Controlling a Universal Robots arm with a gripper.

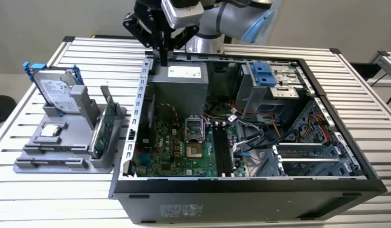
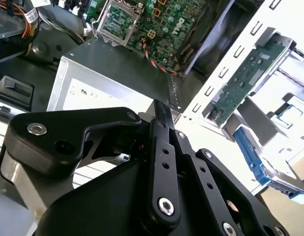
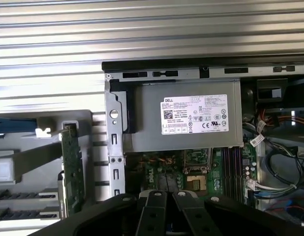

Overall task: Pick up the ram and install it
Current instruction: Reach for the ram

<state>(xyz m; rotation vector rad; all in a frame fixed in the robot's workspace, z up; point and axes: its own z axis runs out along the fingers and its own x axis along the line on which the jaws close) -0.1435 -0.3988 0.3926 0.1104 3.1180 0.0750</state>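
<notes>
In the upper middle of the exterior view, the gripper [image 1: 162, 50] hangs from the arm over the far rim of the open computer case [image 1: 246, 186]. Its jaws are shut on nothing, the closed fingertips a thin dark stick pointing straight down. The fingertips' lower end sits just above the far edge of the grey power supply [image 1: 180, 83], close to the case wall on the exterior view's left. Lower in the frame, the motherboard [image 1: 173, 152] lies flat in the case, its long black memory slots [image 1: 222, 152] well apart from the fingertips. At the exterior view's left a grey holder [image 1: 50, 164] on the slatted table [image 1: 373, 118] carries an upright green card [image 1: 102, 128] and a hard drive [image 1: 56, 92].
</notes>
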